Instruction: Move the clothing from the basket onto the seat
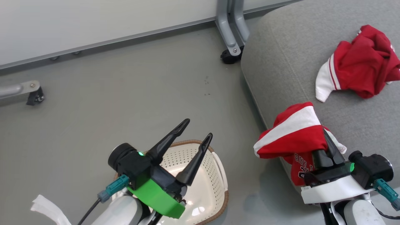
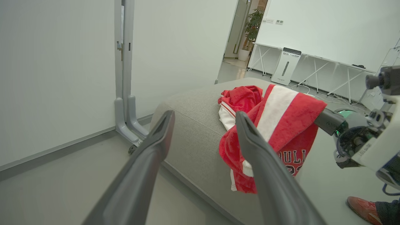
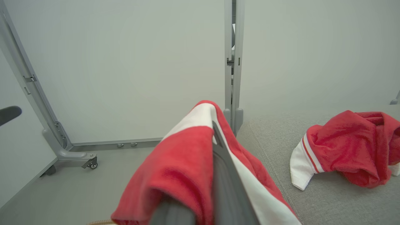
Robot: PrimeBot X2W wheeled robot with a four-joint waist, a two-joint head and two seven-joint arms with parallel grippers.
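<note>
The right end effector (image 1: 326,137) is pinching the clothing (image 1: 290,131) over the seat's (image 1: 297,47) left edge, bare fabric lying just to its right; the left end effector (image 1: 198,127) is hovering spread above the basket (image 1: 218,175).

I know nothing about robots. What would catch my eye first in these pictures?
The bright red-and-white garment grabs the eye: it hangs from the right gripper at the edge of the grey seat. A second red garment lies crumpled further on that seat. At lower left, the left gripper hangs open above the cream basket.
</note>
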